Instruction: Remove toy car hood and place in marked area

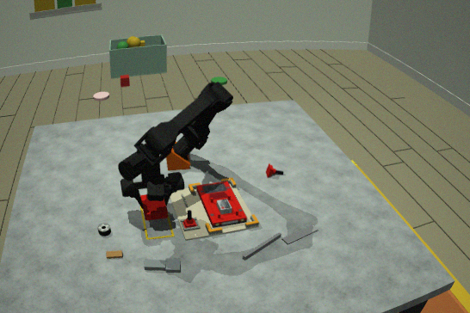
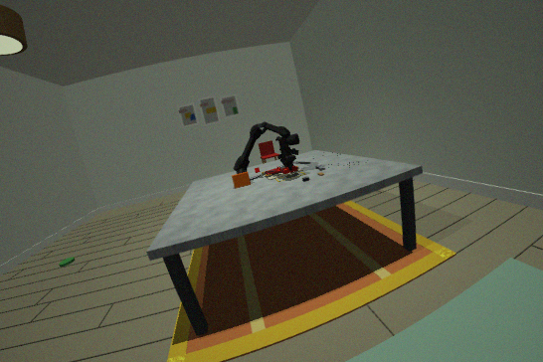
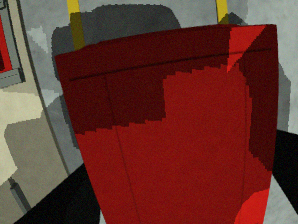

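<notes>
My gripper [image 1: 153, 201] is shut on the red hood [image 1: 154, 208] [image 3: 176, 143] and holds it low over the yellow-outlined marked area [image 1: 148, 236] [image 3: 72, 3] on the grey table [image 1: 77, 162]. In the wrist view the hood fills most of the frame, with the yellow outline showing past its far edge. The red toy car [image 1: 221, 202] sits on a beige board [image 1: 185, 201] with orange corner brackets, just right of the gripper. In the exterior view the arm and car [image 2: 278, 171] are small and far off.
On the table: a small red stand [image 1: 188, 220] on the board, a red cone piece [image 1: 272, 170], a black-and-white wheel [image 1: 104, 230], a tan block [image 1: 114, 254], grey bars [image 1: 261, 246] and an orange wedge [image 1: 177, 161]. A green bin [image 1: 138, 59] stands on the floor behind.
</notes>
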`<action>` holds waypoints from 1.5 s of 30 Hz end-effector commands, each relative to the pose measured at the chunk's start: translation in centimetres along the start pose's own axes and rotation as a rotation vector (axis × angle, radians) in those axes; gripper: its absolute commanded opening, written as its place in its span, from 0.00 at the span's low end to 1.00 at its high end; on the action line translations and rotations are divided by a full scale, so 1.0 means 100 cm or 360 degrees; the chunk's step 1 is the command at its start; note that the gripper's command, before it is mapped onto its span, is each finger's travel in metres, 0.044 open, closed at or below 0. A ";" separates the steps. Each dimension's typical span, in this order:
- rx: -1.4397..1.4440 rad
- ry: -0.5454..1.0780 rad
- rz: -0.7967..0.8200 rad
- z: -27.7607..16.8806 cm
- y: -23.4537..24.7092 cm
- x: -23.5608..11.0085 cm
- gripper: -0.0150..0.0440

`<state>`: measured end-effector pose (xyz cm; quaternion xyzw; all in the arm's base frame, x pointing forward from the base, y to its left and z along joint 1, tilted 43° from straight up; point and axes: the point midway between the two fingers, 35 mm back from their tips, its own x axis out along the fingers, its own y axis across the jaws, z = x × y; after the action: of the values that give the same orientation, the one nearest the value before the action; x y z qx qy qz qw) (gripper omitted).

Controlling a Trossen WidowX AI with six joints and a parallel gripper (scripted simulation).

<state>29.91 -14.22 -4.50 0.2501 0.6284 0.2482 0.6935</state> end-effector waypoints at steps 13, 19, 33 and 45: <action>0.0006 -0.0007 0.0004 0.000 0.001 0.009 0.25; 0.0005 -0.0007 0.0004 0.000 0.001 0.012 0.25; 0.0005 -0.0007 0.0005 -0.001 0.001 0.018 0.25; 0.0005 -0.0007 0.0005 -0.001 0.001 0.024 0.25</action>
<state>29.98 -12.63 -6.11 0.2507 0.6282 0.2488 0.6933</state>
